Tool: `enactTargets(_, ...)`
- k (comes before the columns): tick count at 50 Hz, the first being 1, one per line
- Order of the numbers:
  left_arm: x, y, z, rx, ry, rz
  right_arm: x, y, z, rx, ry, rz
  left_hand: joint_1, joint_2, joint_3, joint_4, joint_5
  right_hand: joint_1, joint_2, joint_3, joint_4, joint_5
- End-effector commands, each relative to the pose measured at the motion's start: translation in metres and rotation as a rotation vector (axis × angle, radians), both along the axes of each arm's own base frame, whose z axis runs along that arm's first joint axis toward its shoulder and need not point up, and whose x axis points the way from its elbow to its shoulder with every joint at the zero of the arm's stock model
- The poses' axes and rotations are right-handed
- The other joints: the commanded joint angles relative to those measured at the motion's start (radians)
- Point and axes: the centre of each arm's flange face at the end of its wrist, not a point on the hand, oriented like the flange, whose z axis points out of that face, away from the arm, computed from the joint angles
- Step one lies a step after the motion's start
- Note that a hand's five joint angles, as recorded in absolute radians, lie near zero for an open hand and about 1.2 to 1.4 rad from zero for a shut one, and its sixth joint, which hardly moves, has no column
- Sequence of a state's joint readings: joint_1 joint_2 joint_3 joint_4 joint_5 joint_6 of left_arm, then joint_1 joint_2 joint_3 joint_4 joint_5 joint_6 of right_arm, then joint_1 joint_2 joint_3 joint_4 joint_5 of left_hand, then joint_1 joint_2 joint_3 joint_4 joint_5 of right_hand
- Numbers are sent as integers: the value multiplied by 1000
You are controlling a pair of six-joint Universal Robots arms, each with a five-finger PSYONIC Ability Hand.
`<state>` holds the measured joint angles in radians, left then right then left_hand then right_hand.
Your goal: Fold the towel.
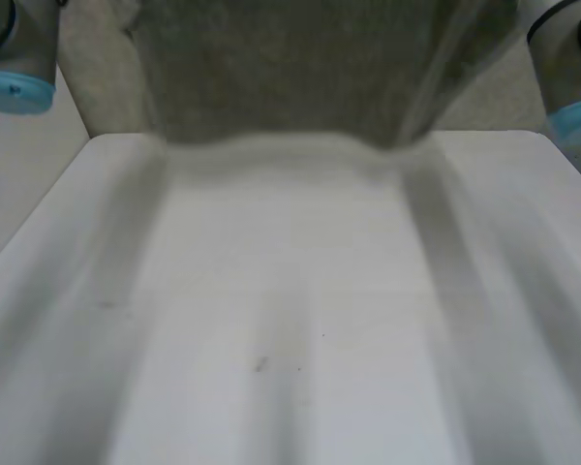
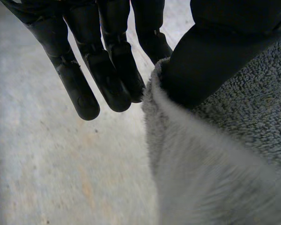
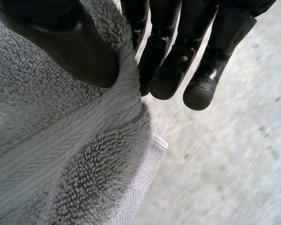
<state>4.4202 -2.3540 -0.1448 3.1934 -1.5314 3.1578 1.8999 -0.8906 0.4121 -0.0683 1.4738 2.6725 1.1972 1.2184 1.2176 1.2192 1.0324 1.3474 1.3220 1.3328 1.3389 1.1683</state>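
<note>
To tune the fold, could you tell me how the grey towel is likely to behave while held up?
Likely floppy: the towel hangs in a wavy-edged sheet and creases where the left robot hand pinches it. Probably grippy, given the looped pile at the right robot hand.

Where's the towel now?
In the head view the towel hangs above the table at its far end, pinched by the left hand and the right hand.

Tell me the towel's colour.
The towel is grey; the right wrist view shows it best.
</note>
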Motion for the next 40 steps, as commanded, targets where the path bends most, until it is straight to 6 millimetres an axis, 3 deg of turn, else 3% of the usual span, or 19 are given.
enactTargets(1,6,10,-43,297,-21,-19,-2,12,-22,119,57,4,199,178,179,177,189,49,74,63,57,53)
enactTargets(2,7,12,-63,387,-52,-15,-3,14,-35,179,84,7,199,178,179,177,189,49,74,63,57,53)
enactTargets(3,7,12,-63,388,-52,-15,-3,14,-36,179,84,7,199,178,179,177,189,49,74,63,57,53)
enactTargets(4,11,14,-84,476,-74,-9,-3,16,-54,254,124,5,199,178,179,177,189,49,74,63,57,53)
enactTargets(5,11,14,-84,477,-74,-9,-3,17,-54,255,124,5,199,178,179,177,189,49,74,63,57,53)
enactTargets(7,17,24,-126,632,-125,4,-5,21,-91,386,211,1,199,178,179,177,189,49,74,63,57,53)
enactTargets(8,17,24,-127,633,-126,4,-5,21,-91,387,212,1,199,178,179,177,189,49,74,63,57,53)
enactTargets(10,20,37,-170,771,-169,4,-6,29,-132,514,289,13,199,178,179,177,189,49,74,63,57,53)
enactTargets(11,20,37,-170,772,-169,4,-6,29,-132,515,289,13,199,178,179,177,189,49,74,63,57,53)
enactTargets(13,21,43,-191,832,-187,3,-8,33,-154,576,322,21,199,178,179,177,189,49,74,63,57,53)
enactTargets(15,24,56,-231,931,-221,0,-12,41,-199,690,372,48,199,178,179,177,189,49,74,63,57,53)
enactTargets(16,24,56,-232,931,-221,0,-12,41,-199,690,372,48,199,178,179,177,189,49,74,63,57,53)
enactTargets(18,25,67,-271,1000,-264,0,-14,50,-237,778,398,72,199,178,179,177,189,49,74,63,57,53)
enactTargets(19,25,67,-271,1001,-265,0,-14,50,-238,778,398,72,199,178,179,177,189,49,74,63,57,53)
enactTargets(21,25,77,-298,1030,-336,4,-18,62,-266,844,415,79,199,178,179,177,189,49,74,63,57,53)
enactTargets(26,27,92,-312,1049,-420,7,-31,72,-284,896,407,60,199,178,179,177,189,3,29,18,12,8)
enactTargets(30,29,100,-305,1039,-426,7,-42,80,-275,900,390,39,199,178,179,177,189,-500,-475,-486,-492,-496)
enactTargets(32,29,102,-301,1028,-422,7,-47,82,-272,903,380,30,199,178,179,177,189,-610,-584,-595,-601,-605)
enactTargets(40,31,105,-285,961,-398,14,-61,80,-266,853,313,-8,199,178,179,177,189,-669,-644,-655,-661,-665)
